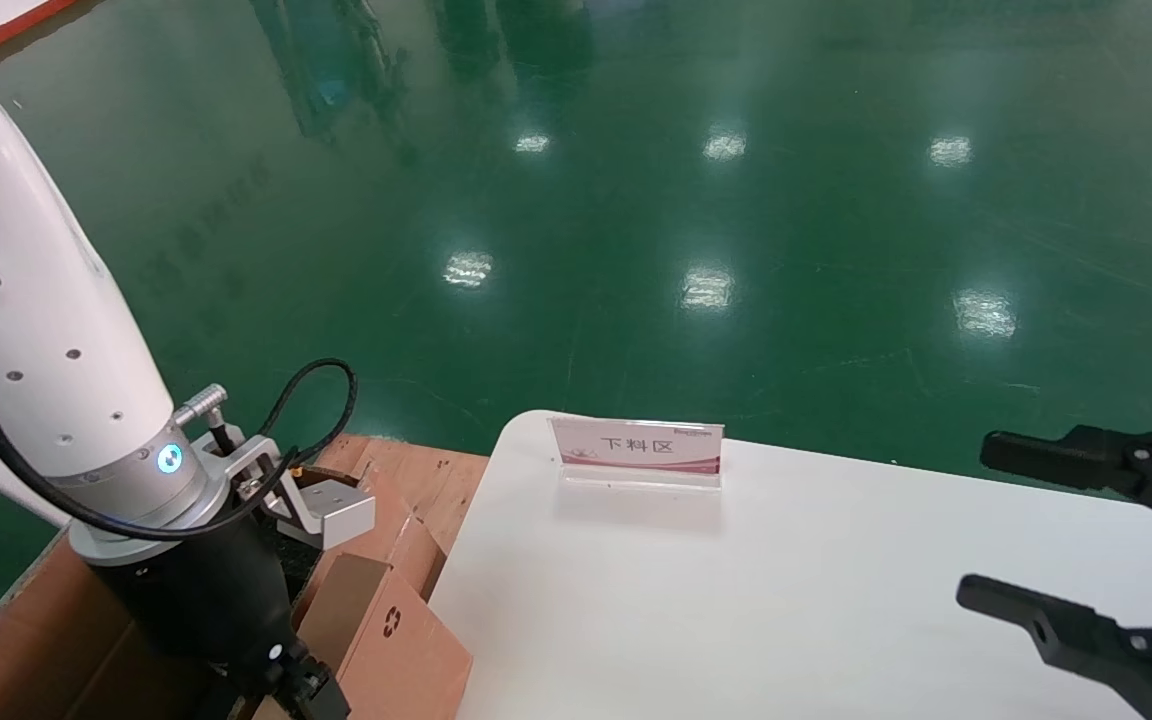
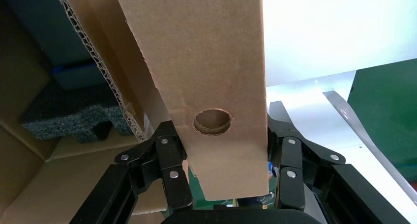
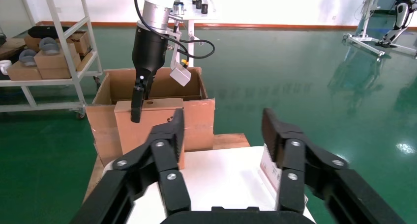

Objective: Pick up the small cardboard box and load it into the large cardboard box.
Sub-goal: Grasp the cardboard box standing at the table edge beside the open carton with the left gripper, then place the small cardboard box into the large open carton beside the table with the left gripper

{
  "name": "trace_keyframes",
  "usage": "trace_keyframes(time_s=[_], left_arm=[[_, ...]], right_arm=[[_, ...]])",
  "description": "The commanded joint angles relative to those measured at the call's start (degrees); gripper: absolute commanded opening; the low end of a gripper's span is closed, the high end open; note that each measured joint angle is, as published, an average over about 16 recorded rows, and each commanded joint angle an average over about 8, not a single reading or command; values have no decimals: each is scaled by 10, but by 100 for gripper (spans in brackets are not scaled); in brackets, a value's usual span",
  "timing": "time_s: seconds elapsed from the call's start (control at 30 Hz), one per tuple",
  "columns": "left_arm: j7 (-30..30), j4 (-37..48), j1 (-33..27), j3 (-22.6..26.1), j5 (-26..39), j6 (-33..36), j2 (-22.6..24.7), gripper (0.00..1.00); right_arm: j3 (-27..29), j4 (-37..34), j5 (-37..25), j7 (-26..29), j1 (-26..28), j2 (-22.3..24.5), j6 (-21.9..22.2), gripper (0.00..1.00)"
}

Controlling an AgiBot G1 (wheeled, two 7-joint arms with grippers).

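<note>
My left gripper [image 2: 221, 118] is closing on the narrow end of the small cardboard box [image 2: 206, 62], just below its round finger hole. The light-brown box with its recycling symbol [image 1: 386, 640] stands beside the table's left edge, with the left gripper [image 1: 306, 690] low at the frame's bottom. The large cardboard box [image 1: 36, 640] stands open on the floor under my left arm, black foam [image 2: 64, 118] inside. From the right wrist, the small cardboard box [image 3: 125, 130] stands against the large cardboard box's [image 3: 199, 121] table-side wall. My right gripper [image 1: 976, 520] hovers open over the table's right.
A white table [image 1: 736, 600] carries an acrylic sign [image 1: 636, 447] near its far edge. Green floor lies beyond. A white shelf rack [image 3: 49, 52] with small cartons stands beyond the large box. A worn flap [image 1: 406, 470] of the large box reaches toward the table.
</note>
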Motion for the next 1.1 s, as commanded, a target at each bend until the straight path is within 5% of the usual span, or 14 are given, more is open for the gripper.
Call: trace_keyframes(time_s=[0.03,0.57,0.83,1.1], left_arm=[[0,0,0,0,0,0,0,0],[38,0,-36,-78,-2,20,-1,0],[82,0,-121,-136,21,50,-11,0],[118,2,-243,-113,40,59,-14,0]], right_arm=[[0,0,0,0,0,0,0,100],[0,0,0,0,0,0,0,100],[0,0,0,0,0,0,0,100],[0,0,0,0,0,0,0,100]])
